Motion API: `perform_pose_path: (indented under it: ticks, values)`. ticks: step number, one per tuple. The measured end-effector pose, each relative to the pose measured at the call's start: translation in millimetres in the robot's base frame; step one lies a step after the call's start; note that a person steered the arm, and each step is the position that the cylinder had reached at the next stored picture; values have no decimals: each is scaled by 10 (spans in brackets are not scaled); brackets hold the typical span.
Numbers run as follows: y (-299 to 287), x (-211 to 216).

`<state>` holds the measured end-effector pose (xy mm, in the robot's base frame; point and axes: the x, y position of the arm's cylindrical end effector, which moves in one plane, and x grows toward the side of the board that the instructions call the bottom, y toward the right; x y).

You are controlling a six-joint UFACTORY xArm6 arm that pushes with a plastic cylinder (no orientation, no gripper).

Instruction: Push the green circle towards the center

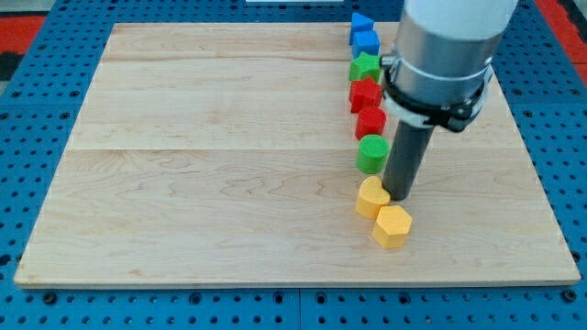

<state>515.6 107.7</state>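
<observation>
1. While the dark rod stands upright over the right half of the pale wooden board (229, 137), my tip (400, 197) rests on the surface just to the near right of the green round block (372, 152), close to it; whether they touch cannot be told.
2. No claw is fitted: the arm ends in the plain rod, which holds nothing.
3. The green round block sits right of the board's centre, in a column of blocks running from far to near.
4. Far to near, the column holds: a blue block (361, 23) of unclear shape at the far edge, a blue cube-like block (367, 41), a green star-shaped block (365, 66), a red star-shaped block (365, 93), a red rounded block (371, 121), then the green round block.
5. Nearer than the tip lie two yellow blocks: a rounded yellow block (371, 196) immediately left of the tip, and a yellow hexagonal block (393, 225) touching it on its near right.
6. A blue perforated table (37, 92) surrounds the board.
</observation>
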Motion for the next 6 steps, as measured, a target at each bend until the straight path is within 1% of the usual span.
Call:
perform_pose_path:
  ticks: [2, 3, 4, 5, 6]
  values:
    - [206, -236]
    - [62, -347]
    - [62, -435]
    - [-143, -577]
    - [-758, -669]
